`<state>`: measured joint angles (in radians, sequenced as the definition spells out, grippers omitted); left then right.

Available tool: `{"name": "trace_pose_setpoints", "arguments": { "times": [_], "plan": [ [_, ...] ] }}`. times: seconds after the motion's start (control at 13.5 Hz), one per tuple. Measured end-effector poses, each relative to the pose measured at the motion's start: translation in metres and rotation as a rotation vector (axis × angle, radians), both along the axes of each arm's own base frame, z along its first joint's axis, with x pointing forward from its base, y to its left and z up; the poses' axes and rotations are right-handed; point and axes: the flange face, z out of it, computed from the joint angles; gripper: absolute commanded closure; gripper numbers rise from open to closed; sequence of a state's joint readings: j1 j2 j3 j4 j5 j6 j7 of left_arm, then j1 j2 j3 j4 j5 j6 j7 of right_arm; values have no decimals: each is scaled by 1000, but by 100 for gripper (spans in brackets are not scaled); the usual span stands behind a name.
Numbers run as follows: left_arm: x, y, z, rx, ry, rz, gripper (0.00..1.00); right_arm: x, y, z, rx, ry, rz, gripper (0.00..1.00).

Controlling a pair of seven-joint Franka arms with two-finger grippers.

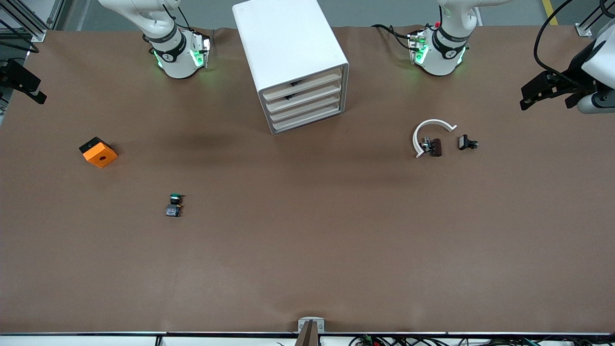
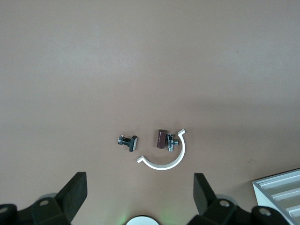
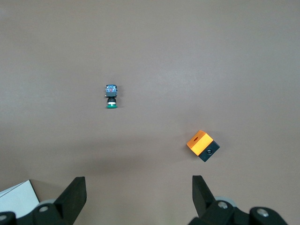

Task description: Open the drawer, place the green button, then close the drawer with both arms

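Note:
The white cabinet [image 1: 288,43] stands between the two arm bases, and its four cream-fronted drawers [image 1: 305,103] are all pushed in. The button [image 1: 174,205], green cap on a dark body, lies on the brown table nearer the front camera, toward the right arm's end; it shows in the right wrist view as button [image 3: 111,96]. My right gripper [image 3: 139,187] hangs open high over that area, holding nothing. My left gripper [image 2: 140,185] is open too, high over the white C-shaped ring [image 2: 164,157], with nothing in it.
An orange cube with a hole [image 1: 98,152] lies toward the right arm's end. The C-shaped ring [image 1: 432,134], a brown piece [image 1: 435,147] and a black clip piece [image 1: 466,142] lie toward the left arm's end. A cabinet corner [image 2: 281,187] shows in the left wrist view.

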<state>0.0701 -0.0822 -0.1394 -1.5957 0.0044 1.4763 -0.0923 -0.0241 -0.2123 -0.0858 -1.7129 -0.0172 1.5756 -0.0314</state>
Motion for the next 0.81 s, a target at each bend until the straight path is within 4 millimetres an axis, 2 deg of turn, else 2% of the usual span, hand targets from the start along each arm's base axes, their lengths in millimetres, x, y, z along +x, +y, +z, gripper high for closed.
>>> {"name": "trace_pose_setpoints", "arguments": {
  "times": [0.3, 0.44, 0.59, 0.81],
  "plan": [
    [3, 0, -4, -1, 8, 0, 0, 0, 0, 0, 0, 0, 0, 0],
    [12, -2, -19, -4, 36, -6, 0, 0, 0, 0, 0, 0, 0, 0],
    [29, -15, -52, -26, 94, 4, 0, 1, -1, -1, 0, 3, -1, 0],
    [54, -52, -110, -78, 189, 168, 0, 12, -8, -20, -1, 41, -15, 0]
  ]
}}
